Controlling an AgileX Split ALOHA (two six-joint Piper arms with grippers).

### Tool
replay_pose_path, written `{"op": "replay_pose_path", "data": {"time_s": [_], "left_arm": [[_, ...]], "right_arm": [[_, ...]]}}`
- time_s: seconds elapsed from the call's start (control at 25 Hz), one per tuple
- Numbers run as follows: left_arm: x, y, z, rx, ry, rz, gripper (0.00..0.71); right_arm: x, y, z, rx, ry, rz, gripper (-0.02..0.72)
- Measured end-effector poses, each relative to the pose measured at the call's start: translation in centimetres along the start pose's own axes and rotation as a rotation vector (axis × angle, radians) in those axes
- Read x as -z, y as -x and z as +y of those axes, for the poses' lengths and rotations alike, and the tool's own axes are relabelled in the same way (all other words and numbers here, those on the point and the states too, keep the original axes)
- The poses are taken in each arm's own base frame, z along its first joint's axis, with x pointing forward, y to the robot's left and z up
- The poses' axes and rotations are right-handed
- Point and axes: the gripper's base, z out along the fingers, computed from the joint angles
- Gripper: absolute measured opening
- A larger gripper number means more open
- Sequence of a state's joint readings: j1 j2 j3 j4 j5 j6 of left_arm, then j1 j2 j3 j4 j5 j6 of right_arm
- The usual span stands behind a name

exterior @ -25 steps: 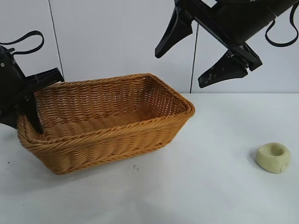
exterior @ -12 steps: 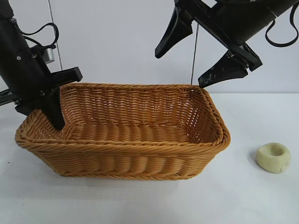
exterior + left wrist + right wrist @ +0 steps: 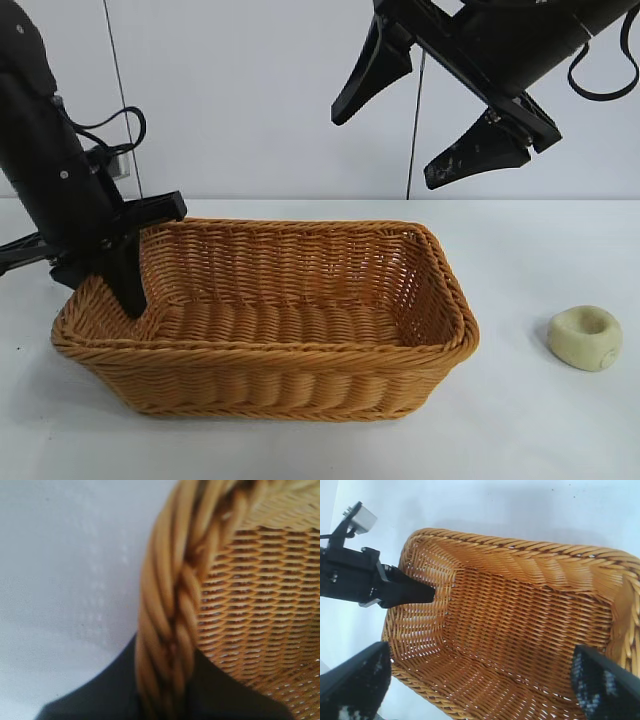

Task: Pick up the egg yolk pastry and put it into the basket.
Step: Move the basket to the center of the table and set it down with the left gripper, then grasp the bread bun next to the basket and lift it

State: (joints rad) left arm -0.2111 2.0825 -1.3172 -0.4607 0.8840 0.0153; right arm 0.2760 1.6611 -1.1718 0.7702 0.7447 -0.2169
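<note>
The golden-brown wicker basket (image 3: 270,325) stands on the white table, left of centre. My left gripper (image 3: 120,275) is shut on the basket's left braided rim (image 3: 172,625), one finger inside the wall and one outside. The egg yolk pastry (image 3: 585,338), a small pale round bun with a dimple, lies on the table at the right, apart from the basket. My right gripper (image 3: 430,105) hangs open and empty high above the basket's right end; its wrist view looks down into the empty basket (image 3: 520,630) and shows the left gripper (image 3: 405,592).
The white table (image 3: 520,430) has bare surface around the pastry and in front of the basket. A pale wall with a vertical seam stands behind.
My left gripper has dragged and turned the basket, shifting it to the right and then slightly back and lower. The right gripper and the pastry have not moved.
</note>
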Motion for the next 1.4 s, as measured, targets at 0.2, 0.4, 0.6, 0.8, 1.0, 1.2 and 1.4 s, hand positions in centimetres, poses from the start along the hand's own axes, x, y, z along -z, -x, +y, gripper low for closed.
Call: {"op": "replay_pose_path", "data": {"time_s": [0.2, 0.4, 0.6, 0.8, 1.0, 1.2, 1.4], "left_arm": [[-0.1, 0.1, 0.0, -0.001, -0.003, 0.001, 0.092], [-0.4, 0.2, 0.1, 0.004, -0.005, 0.004, 0.224], [-0.5, 0.1, 0.1, 0.007, -0.005, 0.019, 0.622], [-0.1, -0.3, 0.0, -0.001, -0.004, 0.051, 0.686], [3.7, -0.2, -1.0, -0.094, 0.036, 0.013, 0.692], [8.3, 0.6, -2.2, -0.168, 0.104, -0.062, 0.692], [12.2, 1.7, -2.9, -0.215, 0.204, -0.133, 0.692]], "right_arm": [[0.0, 0.0, 0.0, 0.001, 0.0, 0.001, 0.696], [0.0, 0.0, 0.0, 0.001, 0.0, 0.001, 0.696], [0.0, 0.0, 0.0, 0.001, 0.0, 0.001, 0.696], [0.0, 0.0, 0.0, 0.001, 0.0, 0.001, 0.696], [0.0, 0.0, 0.0, 0.001, 0.0, 0.001, 0.696], [0.0, 0.0, 0.0, 0.001, 0.0, 0.001, 0.696], [0.0, 0.0, 0.0, 0.001, 0.0, 0.001, 0.696]]}}
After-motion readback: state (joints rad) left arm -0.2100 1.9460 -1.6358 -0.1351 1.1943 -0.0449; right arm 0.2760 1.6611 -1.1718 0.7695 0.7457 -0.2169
